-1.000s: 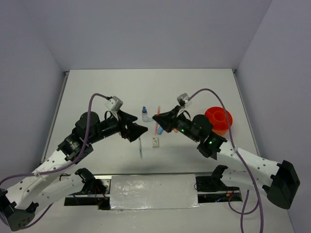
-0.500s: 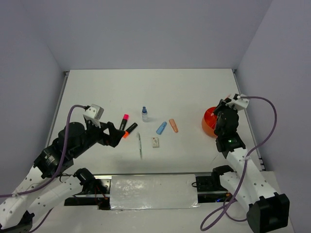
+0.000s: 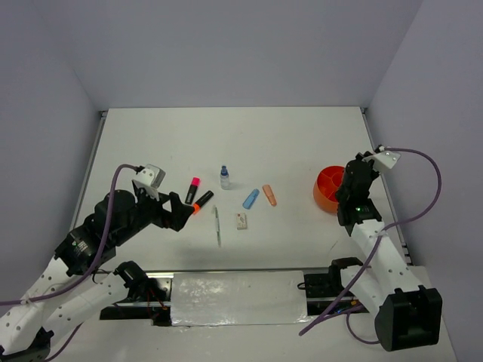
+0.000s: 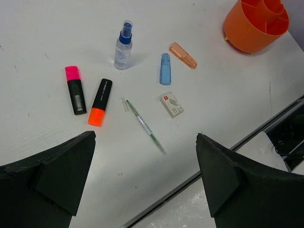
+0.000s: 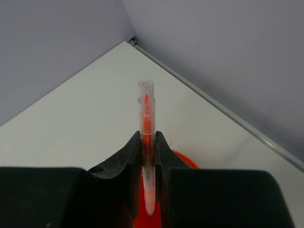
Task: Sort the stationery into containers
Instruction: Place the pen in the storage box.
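Thin clear-barrel orange pen (image 5: 146,111) in R gripper (image 5: 147,138)

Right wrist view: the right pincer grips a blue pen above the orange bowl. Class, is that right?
No: the pen is orange, not blue. The right wrist view shows the right pincer gripping it above the orange bowl.

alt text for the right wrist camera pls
The right claw is shut on a thin orange pen with a clear barrel, which sticks out beyond it. Part of the orange bowl shows just behind the claw, with a white table and grey walls beyond.
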Robot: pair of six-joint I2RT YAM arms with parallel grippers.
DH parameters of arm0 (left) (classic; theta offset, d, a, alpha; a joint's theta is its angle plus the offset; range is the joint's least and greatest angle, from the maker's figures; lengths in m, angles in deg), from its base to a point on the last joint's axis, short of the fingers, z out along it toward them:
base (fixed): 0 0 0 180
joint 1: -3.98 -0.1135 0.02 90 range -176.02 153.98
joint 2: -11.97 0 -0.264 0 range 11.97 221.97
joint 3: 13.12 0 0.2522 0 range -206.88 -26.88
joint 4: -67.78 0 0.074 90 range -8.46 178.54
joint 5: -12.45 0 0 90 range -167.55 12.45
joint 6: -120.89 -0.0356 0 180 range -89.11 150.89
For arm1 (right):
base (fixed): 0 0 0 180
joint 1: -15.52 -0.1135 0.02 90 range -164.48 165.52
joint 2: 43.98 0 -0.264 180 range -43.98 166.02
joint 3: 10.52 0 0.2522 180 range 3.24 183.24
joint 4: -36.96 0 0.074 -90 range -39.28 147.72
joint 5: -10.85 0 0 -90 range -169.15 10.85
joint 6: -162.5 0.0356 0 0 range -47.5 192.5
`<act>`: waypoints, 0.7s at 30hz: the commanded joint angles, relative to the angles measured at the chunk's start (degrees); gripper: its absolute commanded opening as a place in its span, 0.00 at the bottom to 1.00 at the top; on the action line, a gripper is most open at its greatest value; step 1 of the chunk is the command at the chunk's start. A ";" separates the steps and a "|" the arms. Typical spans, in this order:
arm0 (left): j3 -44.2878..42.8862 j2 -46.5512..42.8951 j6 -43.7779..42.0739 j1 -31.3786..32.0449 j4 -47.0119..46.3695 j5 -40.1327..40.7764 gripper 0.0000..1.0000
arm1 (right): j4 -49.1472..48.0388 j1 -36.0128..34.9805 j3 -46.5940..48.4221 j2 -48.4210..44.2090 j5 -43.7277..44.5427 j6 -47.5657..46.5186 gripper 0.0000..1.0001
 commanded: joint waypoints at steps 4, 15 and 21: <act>-0.14 -1.09 -1.81 -0.06 -2.20 -1.51 0.99 | -3.36 0.60 -0.24 3.89 -0.35 1.15 0.00; -0.58 0.31 -0.75 -0.06 -1.50 0.68 0.99 | -4.60 0.60 -4.98 -0.13 -7.56 2.91 0.37; -1.19 2.42 0.04 -0.06 -0.89 2.00 0.99 | -1.79 0.51 -4.29 -2.95 -11.93 2.75 0.69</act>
